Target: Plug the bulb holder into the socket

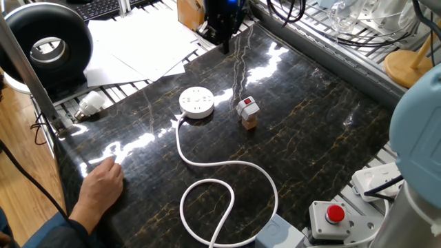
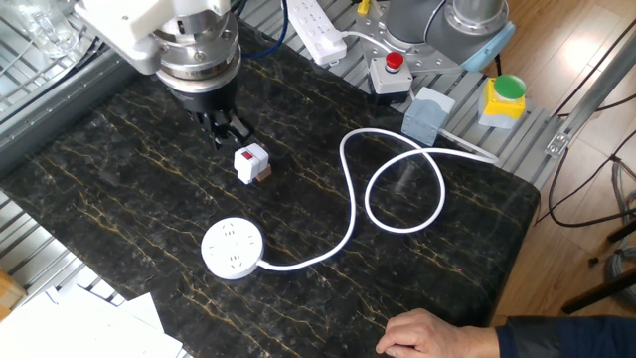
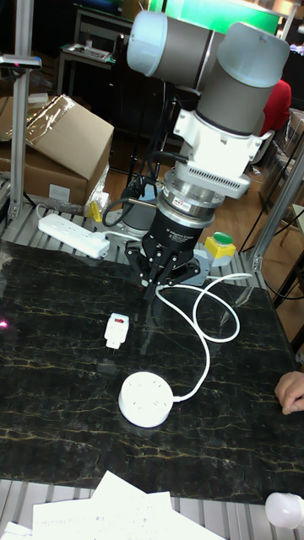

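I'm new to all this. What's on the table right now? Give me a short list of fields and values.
bulb holder: stands free on the dark table, red switch showing
socket: flat on the table, nothing plugged in, a short way from the bulb holder
cord: runs from the socket and loops once
gripper: high above the table, holding nothing
person's hand: rests at the table's edge
task state: plugging in not yet done

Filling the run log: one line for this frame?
pincer: closed, empty, above table | bulb holder: on table, unplugged | socket: free
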Controlling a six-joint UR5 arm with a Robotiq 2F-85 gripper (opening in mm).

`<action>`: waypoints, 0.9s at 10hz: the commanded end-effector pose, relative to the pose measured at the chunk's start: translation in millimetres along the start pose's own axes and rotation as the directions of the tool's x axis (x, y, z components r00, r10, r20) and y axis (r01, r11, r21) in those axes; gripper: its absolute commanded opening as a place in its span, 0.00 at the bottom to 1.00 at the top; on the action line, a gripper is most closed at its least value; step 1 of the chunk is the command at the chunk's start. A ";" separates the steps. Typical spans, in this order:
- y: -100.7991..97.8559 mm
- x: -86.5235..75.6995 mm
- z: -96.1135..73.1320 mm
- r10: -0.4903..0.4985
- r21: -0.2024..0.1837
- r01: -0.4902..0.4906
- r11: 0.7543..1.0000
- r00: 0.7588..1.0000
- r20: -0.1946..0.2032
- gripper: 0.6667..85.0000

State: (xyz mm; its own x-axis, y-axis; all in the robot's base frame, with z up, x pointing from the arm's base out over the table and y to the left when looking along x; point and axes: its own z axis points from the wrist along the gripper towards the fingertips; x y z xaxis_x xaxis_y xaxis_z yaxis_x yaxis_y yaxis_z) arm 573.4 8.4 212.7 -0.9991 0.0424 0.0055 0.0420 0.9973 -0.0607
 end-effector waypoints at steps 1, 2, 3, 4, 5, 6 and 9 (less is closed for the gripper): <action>16.3 -11.0 2.7 0.019 -0.088 -0.014 0.996 0.998 0.057 0.02; 7.7 -0.6 4.9 -0.029 -0.076 0.031 0.997 0.999 0.034 0.12; -16.6 47.7 3.9 -0.209 -0.051 0.205 0.977 0.970 -0.120 0.79; -25.2 50.5 9.4 -0.223 -0.054 0.218 0.974 0.968 -0.116 0.92; -24.2 58.8 15.3 -0.202 -0.083 0.193 0.978 0.971 -0.124 0.91; -29.1 63.5 24.9 -0.191 -0.077 0.182 0.980 0.975 -0.118 0.89; -24.4 36.1 72.4 -0.087 -0.053 0.091 0.994 0.993 0.076 0.72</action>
State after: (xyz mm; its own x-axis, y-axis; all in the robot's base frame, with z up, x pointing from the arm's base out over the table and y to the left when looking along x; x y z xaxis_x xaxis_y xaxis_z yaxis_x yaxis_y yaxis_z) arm 527.3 -19.4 171.9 -0.9949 -0.0897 0.0455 -0.0905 0.9958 -0.0149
